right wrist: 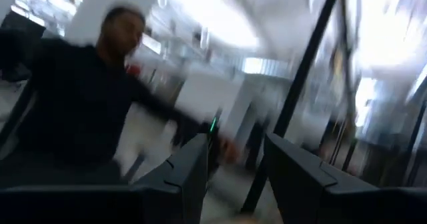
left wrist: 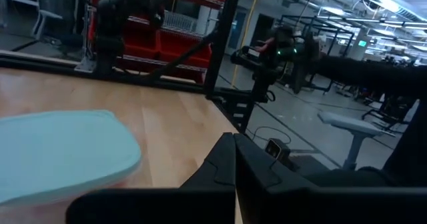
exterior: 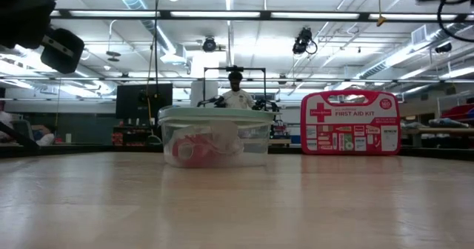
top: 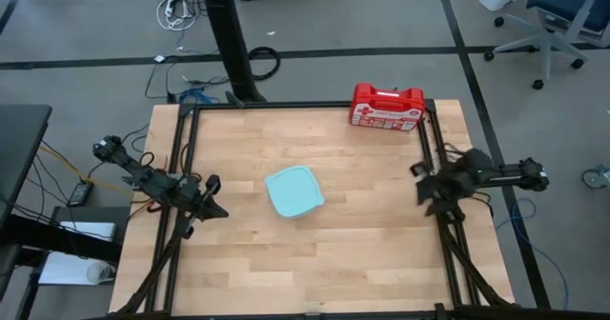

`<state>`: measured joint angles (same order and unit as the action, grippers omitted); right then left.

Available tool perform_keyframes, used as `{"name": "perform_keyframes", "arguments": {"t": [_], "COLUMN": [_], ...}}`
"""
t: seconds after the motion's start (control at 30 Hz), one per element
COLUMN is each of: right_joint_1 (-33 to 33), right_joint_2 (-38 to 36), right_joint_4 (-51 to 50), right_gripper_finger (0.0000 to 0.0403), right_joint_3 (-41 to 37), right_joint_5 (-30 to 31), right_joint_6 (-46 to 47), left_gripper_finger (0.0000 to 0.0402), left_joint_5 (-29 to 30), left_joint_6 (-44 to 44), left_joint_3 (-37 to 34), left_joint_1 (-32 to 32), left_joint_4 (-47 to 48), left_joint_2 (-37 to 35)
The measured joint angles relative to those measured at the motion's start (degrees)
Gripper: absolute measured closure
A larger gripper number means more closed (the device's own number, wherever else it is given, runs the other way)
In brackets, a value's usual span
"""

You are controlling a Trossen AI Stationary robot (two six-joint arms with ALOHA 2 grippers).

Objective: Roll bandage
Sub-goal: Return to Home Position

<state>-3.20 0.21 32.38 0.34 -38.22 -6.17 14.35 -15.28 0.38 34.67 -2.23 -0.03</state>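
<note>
The desk [top: 362,253] is a top of pale wooden planks with a fine grain, edged by a black metal frame. Near its middle stands a squarish container [exterior: 252,147] of clear, glossy plastic with rounded corners, closed by a smooth, pale teal lid [top: 294,191] that sits flat on its rim. Through the clear wall the bandage [exterior: 187,150] shows as a soft red lump low in the container, wrapped in a crinkled clear bag [exterior: 222,141] that fills much of the inside; how tightly the fabric is wound cannot be told. At the desk's far edge, well apart from the container and toward the right arm's side, a hard red plastic case [top: 386,107] stands upright, shiny, with a moulded handle on top and white markings and labels on its face. The left gripper [top: 212,204] hangs near the desk's left edge, beside the container and apart from it; in the left wrist view its dark, matt fingers [left wrist: 257,171] lie pressed together with only a thin seam between them, holding nothing, and the lid's rounded corner shows close by. The right gripper [top: 424,189] hangs at the desk's right edge, well apart from the container; in the right wrist view its blocky dark fingers [right wrist: 190,174] stand spread with a clear gap and nothing between them. A person [right wrist: 80,111] in a dark top shows blurred beyond them.
</note>
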Motion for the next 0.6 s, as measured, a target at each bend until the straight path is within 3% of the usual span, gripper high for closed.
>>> {"name": "perform_keyframes", "arguments": {"t": [0.2,0.6], "right_joint_1": [0.2,3.4], "right_joint_2": [0.2,0.0], "right_joint_4": [-28.3,-28.0], "right_gripper_finger": [0.0254,0.0254], "right_joint_3": [0.1,0.1], "right_joint_5": [1.0,1.0], "right_joint_6": [0.5,5.0], "left_gripper_finger": [0.0400,0.0400], "left_joint_5": [0.0,-0.3], "left_joint_6": [0.0,0.0], "left_joint_3": [0.0,0.0], "left_joint_1": [-2.6,-10.4], "left_joint_4": [0.1,-0.4], "left_joint_2": [0.0,0.0]}}
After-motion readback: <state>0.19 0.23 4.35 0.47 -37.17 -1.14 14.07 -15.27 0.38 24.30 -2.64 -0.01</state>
